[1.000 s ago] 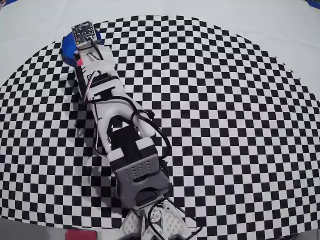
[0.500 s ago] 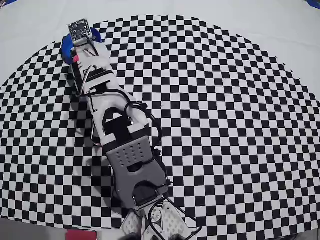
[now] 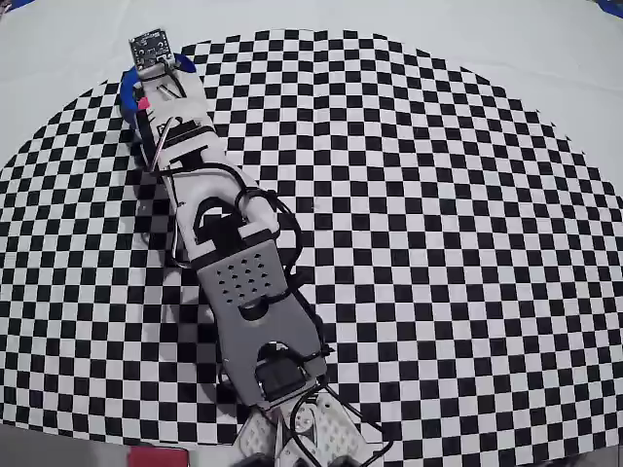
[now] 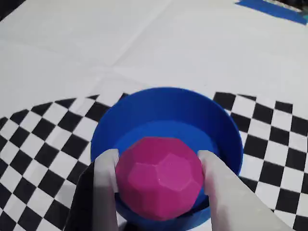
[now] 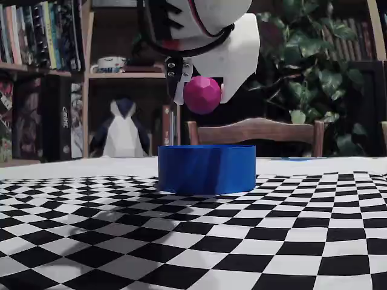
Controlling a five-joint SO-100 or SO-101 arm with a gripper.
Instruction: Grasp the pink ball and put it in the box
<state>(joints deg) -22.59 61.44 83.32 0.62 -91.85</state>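
Pink ball (image 4: 160, 178): a faceted magenta sphere, pinched between the two white fingers and held in the air above the box, clear of its rim in the fixed view (image 5: 202, 95).
Handling: it looks hard, matte and light, probably a printed part; the flat facets should give the pads some purchase, though a round body can still roll out if squeezed off-centre.
Where to hold: across the widest girth, one finger on each side, which is how it sits now.
End effector (image 4: 159, 166): closed on the ball, the gap exactly the ball's width.
Box (image 4: 168, 103): a round, shallow blue tub directly under the ball; its floor looks bare where it shows.
Table (image 5: 284, 241): a black-and-white checked mat, the box near its far edge.
Hidden, overhead: the arm covers nearly all of the box (image 3: 128, 89), and only a sliver of pink shows (image 3: 143, 101).
Hidden, wrist: the ball blocks the near part of the box floor.
Cut off, fixed: the arm above the wrist runs out of the top.
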